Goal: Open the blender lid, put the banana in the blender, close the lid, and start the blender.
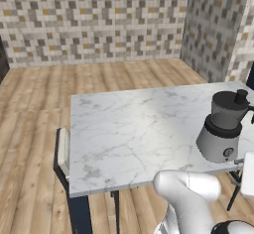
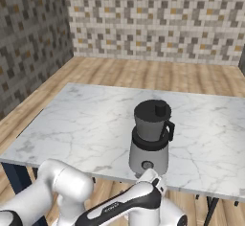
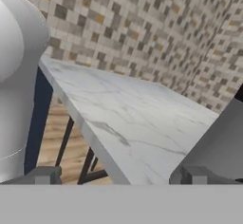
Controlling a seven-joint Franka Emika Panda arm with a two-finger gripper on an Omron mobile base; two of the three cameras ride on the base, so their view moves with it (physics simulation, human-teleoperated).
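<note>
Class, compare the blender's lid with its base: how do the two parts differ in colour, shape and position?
The lid is black; the base is grey and metallic. The lid is a flat disc with a small knob on top; the base is a tall rounded block with a small knob on its front. The lid sits atop the jar; the base stands on the marble table. Both are round.

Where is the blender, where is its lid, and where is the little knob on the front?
blender (image 2: 149,158), right base view, on its grey base.
blender lid (image 2: 149,110), right base view, on the flat black top.
front knob (image 2: 147,164), right base view, on the knob's face.
</note>
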